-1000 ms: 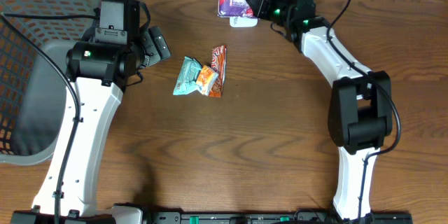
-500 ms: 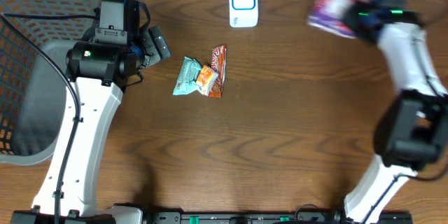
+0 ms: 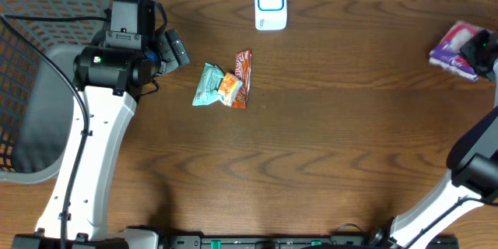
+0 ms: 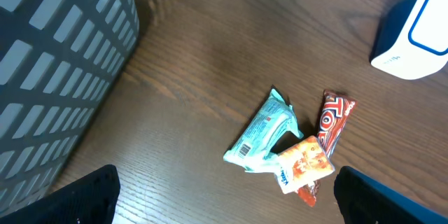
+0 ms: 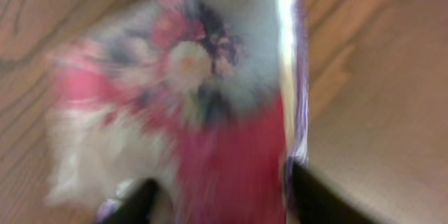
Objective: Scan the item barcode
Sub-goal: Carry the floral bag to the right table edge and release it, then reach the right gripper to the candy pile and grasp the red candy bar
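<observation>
Pink packet (image 3: 454, 48) at far right edge of table (image 3: 327, 140), between fingers of right gripper (image 5: 224, 199); clamped or let go: cannot tell, view blurred. Left gripper (image 4: 224, 189) spread wide, empty. Snack pile (image 3: 226, 85) near it, likely left arm's pick; scanner (image 3: 271, 4) just beyond.
</observation>
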Motion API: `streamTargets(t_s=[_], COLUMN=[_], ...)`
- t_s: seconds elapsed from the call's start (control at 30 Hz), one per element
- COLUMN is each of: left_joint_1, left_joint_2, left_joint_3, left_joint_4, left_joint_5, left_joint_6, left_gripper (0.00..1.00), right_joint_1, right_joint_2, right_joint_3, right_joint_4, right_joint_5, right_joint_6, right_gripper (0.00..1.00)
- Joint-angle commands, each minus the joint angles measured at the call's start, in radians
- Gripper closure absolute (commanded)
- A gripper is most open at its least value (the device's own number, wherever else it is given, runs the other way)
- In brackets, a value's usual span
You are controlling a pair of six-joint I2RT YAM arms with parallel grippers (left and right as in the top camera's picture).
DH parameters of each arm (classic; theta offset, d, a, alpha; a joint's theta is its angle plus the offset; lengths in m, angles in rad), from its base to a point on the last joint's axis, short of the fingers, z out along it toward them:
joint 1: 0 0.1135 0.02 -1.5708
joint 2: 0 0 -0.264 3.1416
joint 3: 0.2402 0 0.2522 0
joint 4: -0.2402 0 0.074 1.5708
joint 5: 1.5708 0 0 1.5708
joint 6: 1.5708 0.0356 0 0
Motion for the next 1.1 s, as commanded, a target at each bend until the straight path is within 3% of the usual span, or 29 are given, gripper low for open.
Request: streamTargets(t_s=[0.0,0.23,0.4,0.57,0.73,1.07], left_joint_1=[0.004,0.004,0.004,0.004,0.004,0.004], left_joint_2=[0.006,0.006,0.006,0.006,0.006,0.006], left_joint_3=[0.007,0.007,0.007,0.007,0.007,0.007], left_joint_4=[-0.003,-0.003,-0.003,-0.003,-0.003,-0.003], left_joint_5=[-0.005,-0.005,-0.005,-0.005,-0.005,-0.005], left_joint_6=[-0.008,-0.008,-0.008,-0.008,-0.008,-0.008], left_gripper=[0.02,0.02,0.02,0.02,0.02,0.02], right_joint_1=[0.004,0.035,0.098,0.230,0.420,0.794], right_joint_2=[0.034,-0.084,-0.215,-0.274,-0.265,-0.252], right_joint_3=[0.011,0.103,0.138,0.138,0.108,-0.017], right_joint_4=[0.003,-0.072,-0.114,-0.232,-0.388,-0.383], right_joint_5=[-0.183,-0.223,-0.502,-0.724,-0.692,-0.385], right_joint_6=[-0.047,-0.100,-0.172,-0.234,-0.285,-0.266], right_gripper=[0.29,0.26,0.24,0.10,0.01,0.01])
